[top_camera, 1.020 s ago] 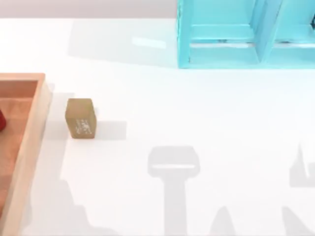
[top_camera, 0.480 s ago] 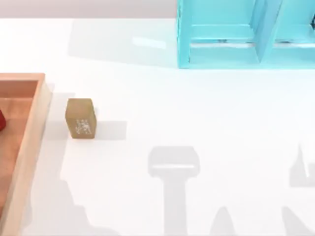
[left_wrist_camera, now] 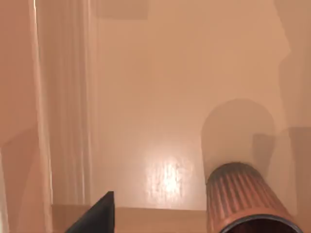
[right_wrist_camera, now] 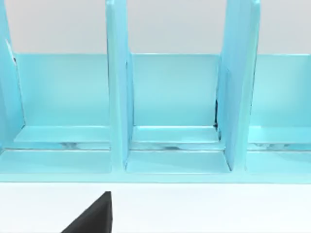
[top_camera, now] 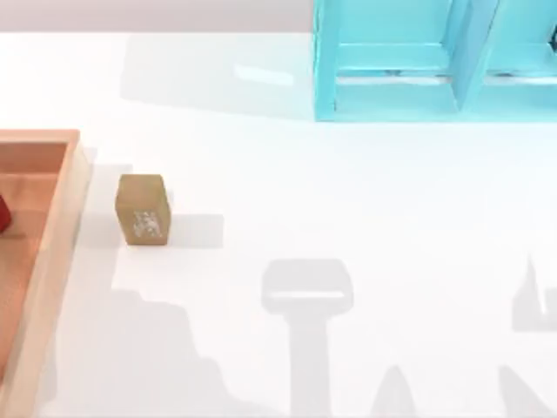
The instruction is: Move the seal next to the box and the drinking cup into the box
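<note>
The seal [top_camera: 142, 210] stands on the white table [top_camera: 348, 192] just beside the right wall of the box [top_camera: 54, 252], apart from it by a narrow strip of bare table, near the table's left edge. Its whitish markings face the near side.

The box lies at the table's left edge, cut off by the top view's border. A small reddish sliver at that border, inside the box, is the drinking cup [top_camera: 3, 213]. From the left wrist view the drinking cup [left_wrist_camera: 245, 199] stands upright on the box floor [left_wrist_camera: 160, 97], ribbed sides lit, dark rim toward the camera, with a pale box wall well off to one side.

One dark fingertip of the left gripper [left_wrist_camera: 97, 216] shows above the box floor, beside the cup and touching nothing; whether the fingers are apart or together I cannot tell.

The right gripper [right_wrist_camera: 92, 216] shows as a single dark fingertip over bare table, facing the turquoise shelf unit [right_wrist_camera: 170, 111] [top_camera: 435, 61] at the table's far right edge; its spread cannot be told either.
</note>
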